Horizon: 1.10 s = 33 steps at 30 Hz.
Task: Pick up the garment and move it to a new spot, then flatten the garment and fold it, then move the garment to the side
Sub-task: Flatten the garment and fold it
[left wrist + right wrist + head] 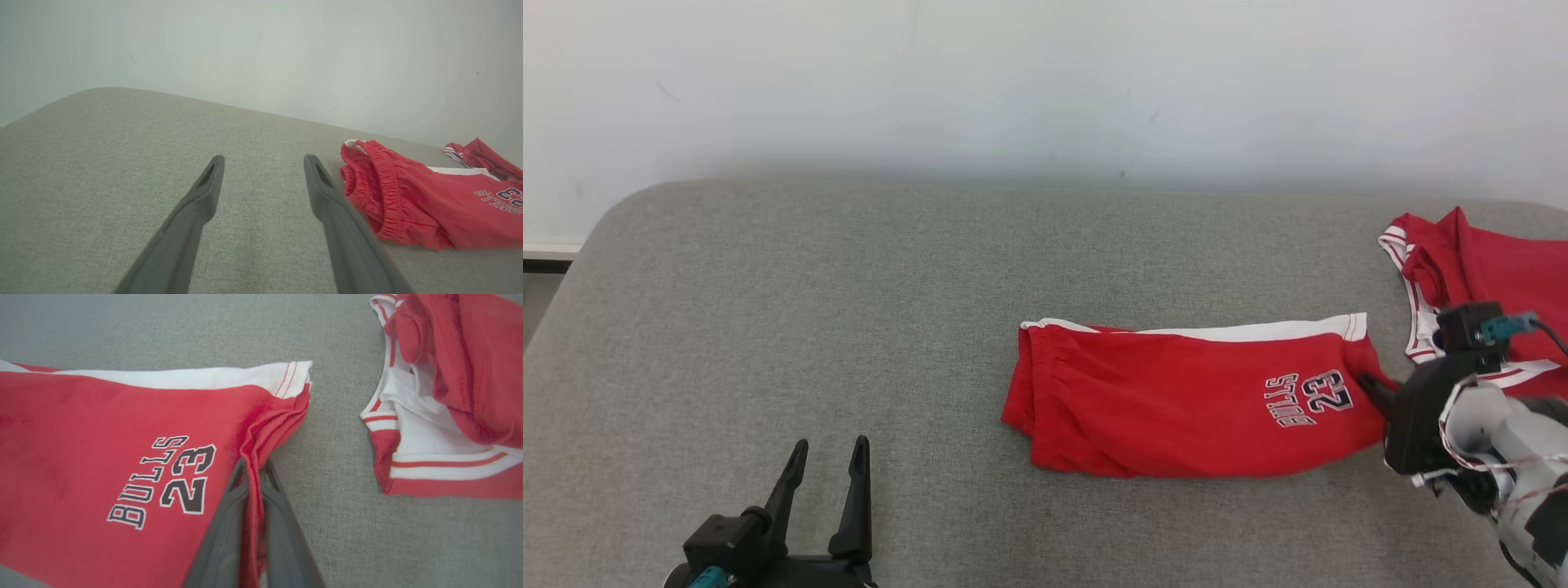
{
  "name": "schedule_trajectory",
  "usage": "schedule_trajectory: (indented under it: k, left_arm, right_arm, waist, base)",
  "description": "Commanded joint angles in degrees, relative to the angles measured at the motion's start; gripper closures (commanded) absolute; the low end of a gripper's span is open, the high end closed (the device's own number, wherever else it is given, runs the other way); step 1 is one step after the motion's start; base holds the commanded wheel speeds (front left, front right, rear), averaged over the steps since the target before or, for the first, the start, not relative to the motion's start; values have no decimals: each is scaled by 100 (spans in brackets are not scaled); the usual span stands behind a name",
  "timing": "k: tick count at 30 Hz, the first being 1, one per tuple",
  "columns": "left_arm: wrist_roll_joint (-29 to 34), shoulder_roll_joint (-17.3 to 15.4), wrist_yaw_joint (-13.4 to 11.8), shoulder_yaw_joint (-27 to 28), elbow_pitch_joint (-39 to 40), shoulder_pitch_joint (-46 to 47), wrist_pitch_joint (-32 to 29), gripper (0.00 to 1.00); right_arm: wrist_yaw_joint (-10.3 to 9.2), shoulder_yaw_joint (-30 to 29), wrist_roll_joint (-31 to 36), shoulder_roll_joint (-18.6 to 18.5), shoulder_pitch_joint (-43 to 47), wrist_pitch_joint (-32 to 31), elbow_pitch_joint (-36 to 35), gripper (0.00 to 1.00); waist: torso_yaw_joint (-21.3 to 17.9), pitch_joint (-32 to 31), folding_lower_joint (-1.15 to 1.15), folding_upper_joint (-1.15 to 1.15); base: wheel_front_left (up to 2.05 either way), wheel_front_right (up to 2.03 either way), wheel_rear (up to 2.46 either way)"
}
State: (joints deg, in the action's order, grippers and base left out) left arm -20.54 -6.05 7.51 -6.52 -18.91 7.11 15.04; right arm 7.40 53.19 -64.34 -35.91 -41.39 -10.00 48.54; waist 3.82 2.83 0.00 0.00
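Red shorts (1176, 400) with a white side stripe and "BULLS 23" print lie folded in half on the grey cushion, waistband to the left. My right gripper (1372, 385) is shut on the hem edge of the shorts (122, 437); in the right wrist view red cloth is pinched between its fingers (229, 522). At the lower left of the head view my left gripper (827, 447) stands open and holds nothing, well apart from the cloth. In the left wrist view the elastic waistband of the shorts (388, 192) lies just right of my left gripper (263, 163).
A crumpled red and white jersey (1486, 269) lies at the right edge of the cushion (809, 310), close behind my right wrist. A pale wall (1045, 82) rises behind the cushion. The cushion's rounded left corner drops off at the far left.
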Motion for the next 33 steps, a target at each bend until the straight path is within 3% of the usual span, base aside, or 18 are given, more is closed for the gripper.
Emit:
schedule_trajectory:
  k: [1, 10, 20, 24, 33]
  left_arm:
    - [-18, 7, -6, 10, 18, -26, 11, 0]
    - [-60, 48, -6, 9, 23, -144, 11, 0]
    - [-83, 116, -6, -60, 24, 25, 11, 0]
    - [-106, 132, -6, -91, 2, 88, 11, 0]
    - [-143, 217, -6, -257, -53, 238, 11, 0]
  right_arm:
    - [11, 7, 64, 37, -82, 54, -52, 100]
    - [11, 74, 229, 273, -413, 258, -876, 100]
    - [11, 15, 352, 832, -398, 139, -1487, 100]
    - [11, -12, 416, 1151, -366, 56, -1473, 100]
    - [11, -114, 674, 1961, -314, 153, -735, 100]
  waist:
    - [10, -11, 0, 0]
    - [96, -71, 0, 0]
    - [334, 45, 0, 0]
    - [444, 95, 0, 0]
    - [771, 230, 0, 0]
  base:
    - [0, 0, 0]
    - [0, 0, 0]
    - [0, 0, 0]
    - [0, 0, 0]
    - [0, 0, 0]
